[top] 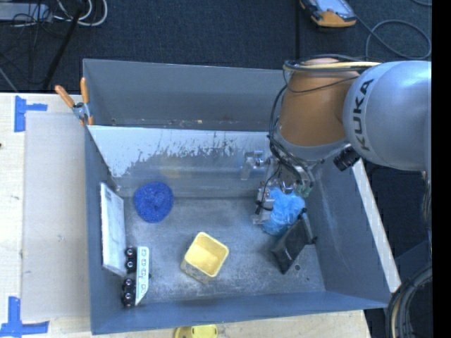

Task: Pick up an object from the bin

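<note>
My gripper hangs low at the right side of the bin, under the orange wrist cover. Directly beneath it and a little to its right lies a light blue crumpled thing, touching the gripper or very close to it; whether it is held I cannot tell. A black flat oblong thing lies tilted against the bin's right wall, just below the light blue one.
A yellow square cup sits at the bin's front middle. A dark blue round scrubber lies at the left. Along the left wall lean a white flat card and a white toy with black wheels.
</note>
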`<act>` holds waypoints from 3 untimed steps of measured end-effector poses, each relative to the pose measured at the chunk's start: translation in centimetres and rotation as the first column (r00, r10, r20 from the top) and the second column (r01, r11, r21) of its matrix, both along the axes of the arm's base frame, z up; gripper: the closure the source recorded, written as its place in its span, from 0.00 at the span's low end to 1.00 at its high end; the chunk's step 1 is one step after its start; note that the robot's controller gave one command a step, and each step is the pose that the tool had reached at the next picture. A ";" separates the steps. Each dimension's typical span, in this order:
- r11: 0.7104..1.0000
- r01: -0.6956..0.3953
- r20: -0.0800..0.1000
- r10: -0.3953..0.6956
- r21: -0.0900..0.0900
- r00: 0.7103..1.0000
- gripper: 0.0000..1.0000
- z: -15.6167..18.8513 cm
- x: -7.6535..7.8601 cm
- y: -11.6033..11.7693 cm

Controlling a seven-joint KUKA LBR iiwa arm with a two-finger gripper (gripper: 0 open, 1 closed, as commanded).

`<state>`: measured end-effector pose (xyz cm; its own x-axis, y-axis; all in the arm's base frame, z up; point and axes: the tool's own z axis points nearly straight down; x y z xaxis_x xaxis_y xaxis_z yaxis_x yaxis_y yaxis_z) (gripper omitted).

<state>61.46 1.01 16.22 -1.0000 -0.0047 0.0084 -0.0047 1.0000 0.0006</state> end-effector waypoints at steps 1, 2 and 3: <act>1.000 0.000 0.008 0.000 0.000 1.000 0.00 0.5 0.1 0.0; 0.996 -0.094 0.013 0.094 0.001 0.995 0.00 -2.4 -0.5 -2.6; 0.999 -0.052 0.007 0.052 0.000 0.999 0.00 -6.0 -2.3 -4.3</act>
